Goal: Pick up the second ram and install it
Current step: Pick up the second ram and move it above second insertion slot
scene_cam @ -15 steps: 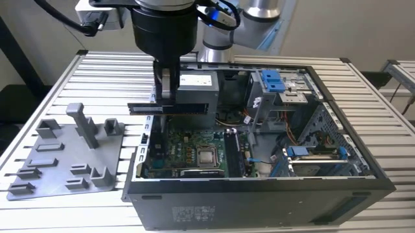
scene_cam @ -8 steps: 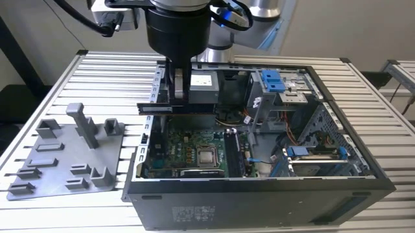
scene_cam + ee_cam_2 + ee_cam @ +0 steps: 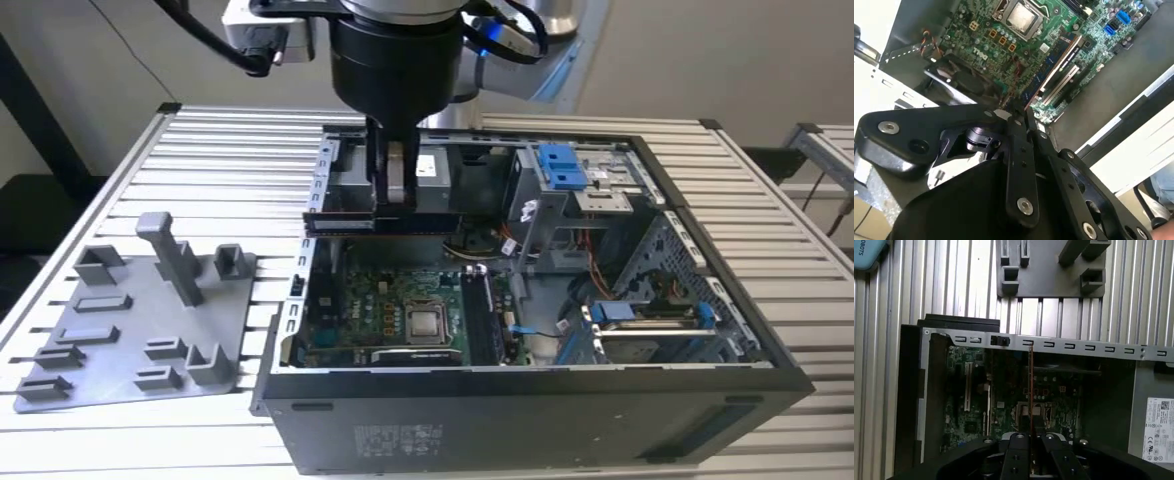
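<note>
Plainly the black claw (image 3: 396,203) clamps mid-length on the thin, flat, dark memory stick (image 3: 342,222), level above the open black computer case (image 3: 561,410) at the exterior view's centre; it seems light, stiff and fragile, best held by its faces.

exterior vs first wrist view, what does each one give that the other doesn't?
Exterior view's extras: the arm above the case, blue drive brackets, and the ram side-on as a long flat bar. First wrist view's extras: a teal object on the table, and the ram edge-on as a thin line. Shared: the pincer shut on the ram over the open case, the motherboard, the grey tray beside the case.
</note>
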